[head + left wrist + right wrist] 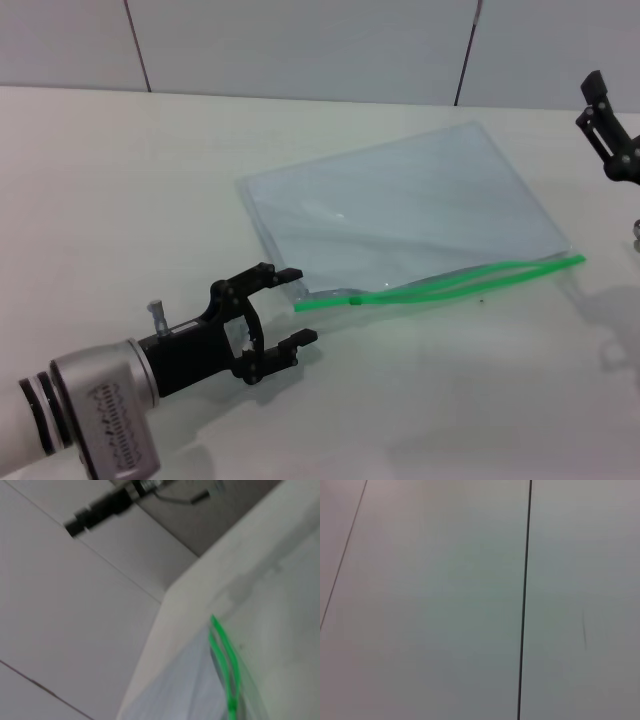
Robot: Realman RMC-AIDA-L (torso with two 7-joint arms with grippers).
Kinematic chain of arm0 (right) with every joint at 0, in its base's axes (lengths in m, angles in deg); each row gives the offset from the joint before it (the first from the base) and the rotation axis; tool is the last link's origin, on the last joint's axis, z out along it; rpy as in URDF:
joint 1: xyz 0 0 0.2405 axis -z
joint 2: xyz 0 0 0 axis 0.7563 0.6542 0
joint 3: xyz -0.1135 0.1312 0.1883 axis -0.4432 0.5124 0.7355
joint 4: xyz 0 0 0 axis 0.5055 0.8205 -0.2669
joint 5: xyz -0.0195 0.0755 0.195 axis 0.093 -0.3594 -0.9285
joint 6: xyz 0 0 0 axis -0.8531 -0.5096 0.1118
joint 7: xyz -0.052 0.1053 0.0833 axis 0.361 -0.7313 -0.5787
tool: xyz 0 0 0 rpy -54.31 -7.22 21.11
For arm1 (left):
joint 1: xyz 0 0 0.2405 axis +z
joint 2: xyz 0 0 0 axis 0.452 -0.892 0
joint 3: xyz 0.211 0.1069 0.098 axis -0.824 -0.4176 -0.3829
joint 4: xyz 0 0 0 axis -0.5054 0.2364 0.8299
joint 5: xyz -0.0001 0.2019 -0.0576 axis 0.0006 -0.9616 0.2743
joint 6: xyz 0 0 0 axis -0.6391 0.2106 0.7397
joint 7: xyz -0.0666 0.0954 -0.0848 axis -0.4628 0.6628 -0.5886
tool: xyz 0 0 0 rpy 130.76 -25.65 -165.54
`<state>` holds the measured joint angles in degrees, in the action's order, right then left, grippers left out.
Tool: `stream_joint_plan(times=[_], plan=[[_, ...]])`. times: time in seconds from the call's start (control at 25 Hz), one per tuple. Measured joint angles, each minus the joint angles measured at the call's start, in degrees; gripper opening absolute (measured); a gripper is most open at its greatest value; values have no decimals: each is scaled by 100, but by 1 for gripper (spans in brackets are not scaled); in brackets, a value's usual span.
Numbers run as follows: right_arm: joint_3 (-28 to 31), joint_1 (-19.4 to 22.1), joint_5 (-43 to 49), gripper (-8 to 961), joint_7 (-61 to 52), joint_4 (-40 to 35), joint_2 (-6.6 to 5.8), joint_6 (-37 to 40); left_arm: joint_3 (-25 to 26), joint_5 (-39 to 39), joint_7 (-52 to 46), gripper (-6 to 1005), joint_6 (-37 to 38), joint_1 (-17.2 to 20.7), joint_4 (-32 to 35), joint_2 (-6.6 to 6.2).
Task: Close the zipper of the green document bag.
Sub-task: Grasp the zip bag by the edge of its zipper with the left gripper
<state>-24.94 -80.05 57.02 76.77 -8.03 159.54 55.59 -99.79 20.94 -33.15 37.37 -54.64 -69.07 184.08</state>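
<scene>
Pale panelled wall behind a white table [100, 180]. The green document bag [400, 205] lay flat at centre, its zipper [440, 283] running 8-to-2 o'clock, gaping mid-run. Left gripper [290, 308], jaws wide, sat at the zipper's 8 o'clock end, nearer; right gripper [603, 125] parked at 2 o'clock, jaws open.
</scene>
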Motion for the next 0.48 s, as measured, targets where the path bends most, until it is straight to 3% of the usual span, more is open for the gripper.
stream_joint_plan(times=[0.48], plan=[[-11,-3,34,891,0,9,6,1,50,57,493,755,-469,-344,20,-6]])
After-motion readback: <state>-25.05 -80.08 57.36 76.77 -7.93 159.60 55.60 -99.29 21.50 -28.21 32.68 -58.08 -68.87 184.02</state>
